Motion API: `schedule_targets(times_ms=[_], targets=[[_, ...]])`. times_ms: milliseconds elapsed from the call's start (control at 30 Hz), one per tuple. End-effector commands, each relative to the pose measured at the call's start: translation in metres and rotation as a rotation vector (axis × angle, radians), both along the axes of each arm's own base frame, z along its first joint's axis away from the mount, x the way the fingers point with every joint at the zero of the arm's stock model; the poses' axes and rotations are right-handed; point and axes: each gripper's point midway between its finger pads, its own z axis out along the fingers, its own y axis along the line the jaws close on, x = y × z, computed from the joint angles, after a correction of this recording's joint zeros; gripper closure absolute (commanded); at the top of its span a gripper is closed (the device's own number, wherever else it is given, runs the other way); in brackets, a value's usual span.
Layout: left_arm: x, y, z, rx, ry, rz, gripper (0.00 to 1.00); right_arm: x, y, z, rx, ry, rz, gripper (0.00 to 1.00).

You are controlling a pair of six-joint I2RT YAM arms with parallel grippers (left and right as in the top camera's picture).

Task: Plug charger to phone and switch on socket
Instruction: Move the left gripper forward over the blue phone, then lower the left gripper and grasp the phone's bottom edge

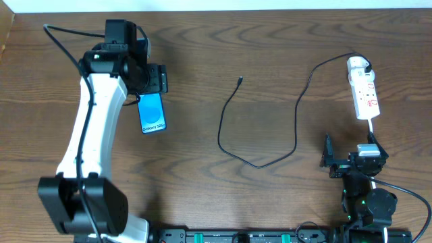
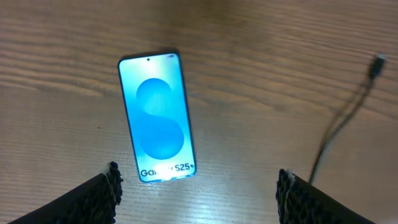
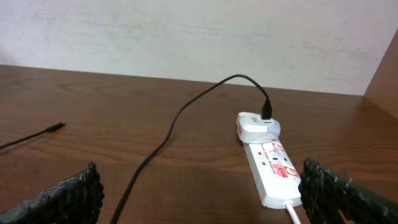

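The phone [image 1: 152,113] lies flat on the wooden table with its blue screen lit, and also shows in the left wrist view [image 2: 158,115]. My left gripper [image 1: 155,81] hovers just behind it, open and empty [image 2: 198,186]. The charger cable [image 1: 223,128] loops across the table's middle. Its black plug tip [image 1: 240,79] [image 2: 377,64] lies free, well right of the phone. Its white adapter [image 1: 358,65] sits in the far end of the socket strip [image 1: 366,94]. My right gripper [image 1: 351,154] is open and empty, near the strip's front end [image 3: 202,186]. The strip [image 3: 270,171] lies close to its right finger.
A white lead [image 1: 372,128] runs from the strip toward the right arm's base. The table's back edge meets a pale wall [image 3: 186,31]. A black rail [image 1: 236,236] runs along the front edge.
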Motion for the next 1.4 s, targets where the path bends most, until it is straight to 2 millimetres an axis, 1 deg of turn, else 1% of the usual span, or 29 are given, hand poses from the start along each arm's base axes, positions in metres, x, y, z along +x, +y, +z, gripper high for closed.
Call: schedule_targets(times_ms=[0,200,333,600,800,1000,1367], targets=[[0.008,0.016,-0.017,0.014,0.039,0.072,0.19,0.0,0.001,-0.001,0.012,0.0,0.001,0.01],[0.014,0.028,-0.042,0.014,0.088,0.101,0.19,0.0,0.001,-0.001,0.012,0.0,0.001,0.01],[0.014,0.032,-0.056,0.014,0.124,0.11,0.19,0.0,0.001,-0.001,0.012,0.0,0.001,0.01],[0.012,0.033,-0.091,0.016,0.215,0.112,0.19,0.0,0.001,-0.001,0.012,0.0,0.001,0.01],[0.011,0.033,-0.114,0.018,0.266,0.112,0.19,0.0,0.001,-0.001,0.012,0.0,0.001,0.01],[0.011,0.038,-0.125,0.044,0.287,0.117,0.19,0.0,0.001,-0.001,0.012,0.0,0.001,0.01],[0.009,0.038,-0.147,0.044,0.319,0.118,0.19,0.0,0.001,-0.001,0.012,0.0,0.001,0.01]])
